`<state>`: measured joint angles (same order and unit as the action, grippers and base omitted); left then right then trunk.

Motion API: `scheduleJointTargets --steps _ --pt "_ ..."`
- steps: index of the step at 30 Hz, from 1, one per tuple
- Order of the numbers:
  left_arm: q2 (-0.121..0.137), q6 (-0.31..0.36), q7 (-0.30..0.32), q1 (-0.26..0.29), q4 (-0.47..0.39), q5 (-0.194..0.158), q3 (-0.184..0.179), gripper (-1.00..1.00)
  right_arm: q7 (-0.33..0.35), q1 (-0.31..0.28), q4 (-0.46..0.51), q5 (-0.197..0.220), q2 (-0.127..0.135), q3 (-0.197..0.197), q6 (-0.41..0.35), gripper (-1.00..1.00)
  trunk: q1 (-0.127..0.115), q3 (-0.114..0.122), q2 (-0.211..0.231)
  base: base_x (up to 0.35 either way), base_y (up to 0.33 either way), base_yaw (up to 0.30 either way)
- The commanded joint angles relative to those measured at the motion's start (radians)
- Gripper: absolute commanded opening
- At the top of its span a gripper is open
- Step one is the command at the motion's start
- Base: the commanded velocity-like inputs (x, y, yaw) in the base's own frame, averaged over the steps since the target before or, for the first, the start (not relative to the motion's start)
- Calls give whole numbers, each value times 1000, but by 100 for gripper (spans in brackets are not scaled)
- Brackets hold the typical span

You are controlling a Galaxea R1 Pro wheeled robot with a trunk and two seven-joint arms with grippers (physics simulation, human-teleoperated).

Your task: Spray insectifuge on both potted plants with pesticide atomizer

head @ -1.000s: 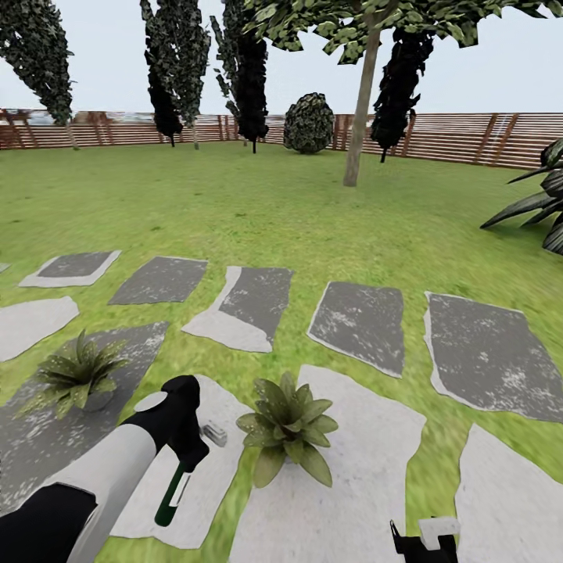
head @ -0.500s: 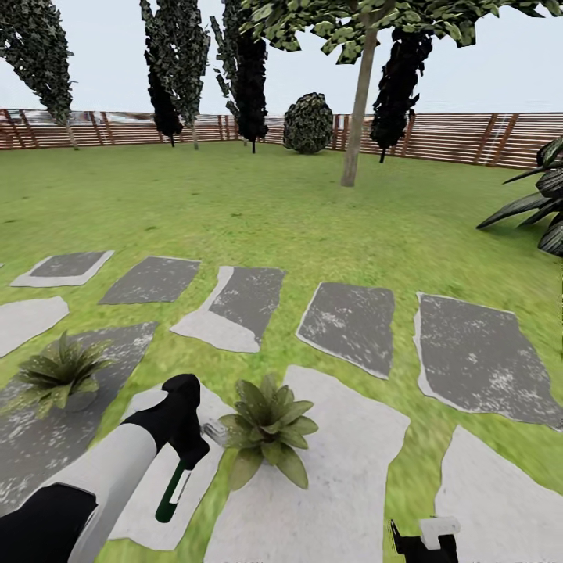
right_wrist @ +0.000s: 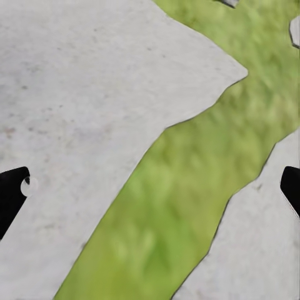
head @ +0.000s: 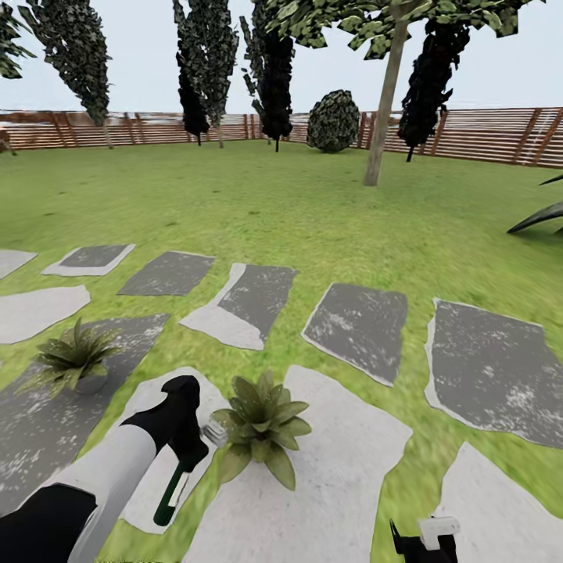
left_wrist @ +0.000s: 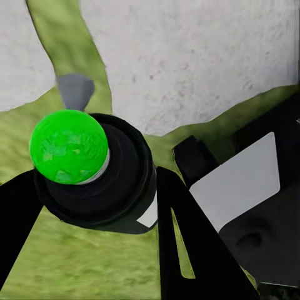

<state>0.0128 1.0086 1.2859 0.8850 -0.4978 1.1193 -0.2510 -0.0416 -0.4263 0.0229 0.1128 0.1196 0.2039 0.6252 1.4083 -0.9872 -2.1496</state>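
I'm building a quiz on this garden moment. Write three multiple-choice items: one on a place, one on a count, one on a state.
1. Where does the pesticide atomizer sit?
A. In the left gripper
B. Lying on the grass
C. In the right gripper

2. How many small potted plants stand on the stepping stones?
A. One
B. Two
C. Four

3. How is the right gripper set?
A. Shut on a pot
B. Shut on the bottle
C. Open, holding nothing

Answers: 1 A, the dark-green bottle hangs from the left gripper in the head view. 2 B, one rosette beside the bottle's nozzle, another on the dark stone to the left. 3 C, the right wrist view shows the fingertips far apart over stone and grass.
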Motion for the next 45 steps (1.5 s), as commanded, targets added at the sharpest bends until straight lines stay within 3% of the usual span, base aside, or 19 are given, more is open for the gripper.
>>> scheduleJointTargets --steps 1,11,13,31,32,34,37,45 --pt "1 8 10 -4 0 6 -4 -100 -1 0 0 10 0 9 2 100 0 -1 0 85 -201 218" --pt "14 8 9 -41 1 5 -2 -100 0 0 0 10 0 9 2 100 0 -1 0 34 -61 38" --pt "16 8 -22 -49 2 0 -2 -100 0 0 0 10 0 9 2 100 0 -1 0 0 0 150" --pt "5 8 -46 -51 2 -17 0 -100 3 0 0 10 0 9 2 100 0 -1 0 -120 -85 151" --pt "5 8 -47 -51 1 -17 9 -100 3 0 0 9 0 9 2 100 0 -1 0 -238 -164 267" --pt "3 8 -71 -51 0 -15 64 -100 3 0 0 9 0 9 2 100 0 -1 0 -73 -50 275" --pt "1 8 -146 -51 1 -16 97 -100 3 0 0 8 0 9 2 100 0 -1 0 74 -11 277" --pt "-18 7 -171 -51 3 -21 114 -100 2 0 0 8 0 9 2 100 0 -1 0 71 -1 150"
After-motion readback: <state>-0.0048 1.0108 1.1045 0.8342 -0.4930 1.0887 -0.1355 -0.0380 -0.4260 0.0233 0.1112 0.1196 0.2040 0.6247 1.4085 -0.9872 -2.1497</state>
